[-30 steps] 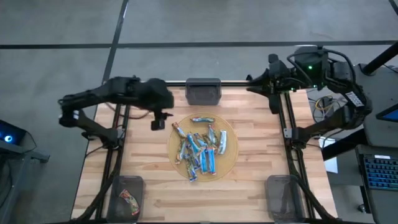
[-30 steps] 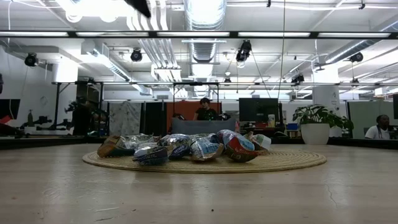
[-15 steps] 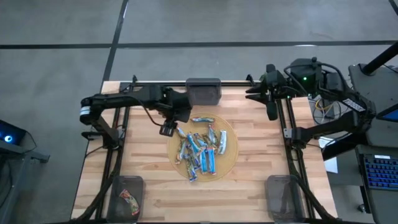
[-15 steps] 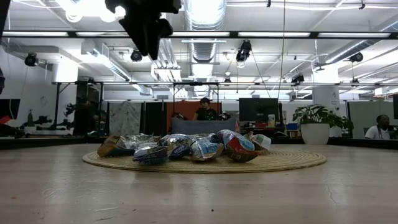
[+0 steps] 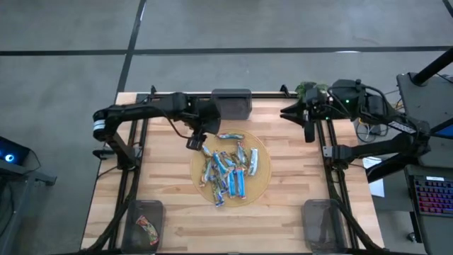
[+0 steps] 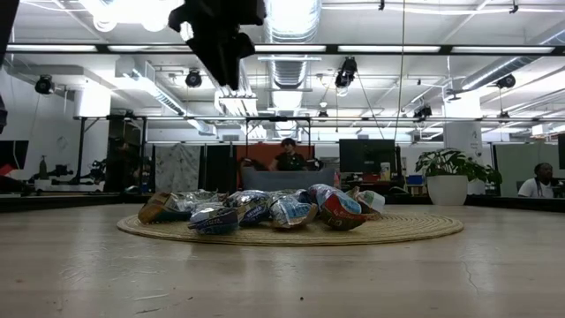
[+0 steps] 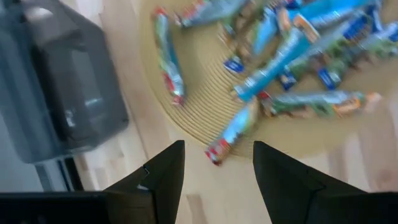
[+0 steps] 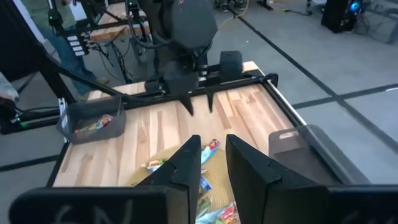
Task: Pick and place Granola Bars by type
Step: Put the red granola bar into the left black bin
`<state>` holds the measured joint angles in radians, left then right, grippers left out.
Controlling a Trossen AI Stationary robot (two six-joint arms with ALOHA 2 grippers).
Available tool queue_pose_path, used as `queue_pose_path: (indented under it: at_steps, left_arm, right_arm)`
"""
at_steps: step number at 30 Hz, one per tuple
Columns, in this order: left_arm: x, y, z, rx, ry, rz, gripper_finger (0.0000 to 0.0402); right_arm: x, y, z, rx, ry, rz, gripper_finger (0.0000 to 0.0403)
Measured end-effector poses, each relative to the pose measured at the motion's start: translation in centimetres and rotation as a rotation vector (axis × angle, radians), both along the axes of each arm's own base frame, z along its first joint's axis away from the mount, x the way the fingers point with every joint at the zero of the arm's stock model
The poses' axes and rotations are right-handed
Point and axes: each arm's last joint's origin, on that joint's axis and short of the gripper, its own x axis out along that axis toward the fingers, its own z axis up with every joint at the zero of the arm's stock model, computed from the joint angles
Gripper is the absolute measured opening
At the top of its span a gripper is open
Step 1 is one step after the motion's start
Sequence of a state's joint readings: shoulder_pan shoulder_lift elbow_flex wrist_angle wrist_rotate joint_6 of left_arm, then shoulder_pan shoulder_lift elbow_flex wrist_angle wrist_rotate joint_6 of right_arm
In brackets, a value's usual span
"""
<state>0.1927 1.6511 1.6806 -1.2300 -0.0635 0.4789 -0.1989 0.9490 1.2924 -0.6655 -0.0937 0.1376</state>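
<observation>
The pale butcher-block surface (image 5: 283, 212) carries a round woven mat (image 5: 260, 176) at its middle, with an open workroom behind. Within the last second the left arm has moved lower and slightly toward the mat, and its left claw (image 5: 196, 142) now hangs with fingers spread, just above the mat's near-left rim. That puts the reach nearly over; I judge a descent onto one bar comes next.

Just ahead of that claw lie the Granola Bars (image 5: 228, 170), slim crinkled foil wrappers, shiny blue, blue-white and red-brown, heaped loosely. The nearest, a blue bar (image 7: 233, 130) with a red end, lies over the mat's edge between the fingertips.

Beside the claw stands a translucent grey bin (image 5: 231, 103); another bin (image 5: 145, 221) holds one reddish bar.

Far right, the right claw (image 5: 308, 126) waits at the edge, fingers narrowly apart, holding nothing.
</observation>
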Motion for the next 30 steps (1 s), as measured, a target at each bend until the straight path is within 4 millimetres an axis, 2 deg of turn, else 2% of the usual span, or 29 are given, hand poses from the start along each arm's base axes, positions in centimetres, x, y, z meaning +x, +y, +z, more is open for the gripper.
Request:
queue_pose_path:
  at_steps: [6,14,30]
  left_arm:
    - [1.4,1.7,0.1,0.033,-0.123,0.021,0.0172]
    - [2.6,2.8,-1.6,-0.09,-0.117,0.035,0.0172]
    - [7.0,4.1,-9.2,-0.118,0.039,0.003,0.0172]
  right_arm:
    - [0.5,-0.1,-0.7,0.019,-0.044,-0.008,0.0075]
    - [0.8,-0.2,-0.6,0.009,-0.064,-0.006,0.0068]
    - [0.8,-0.2,-0.5,0.008,-0.075,-0.007,0.0068]
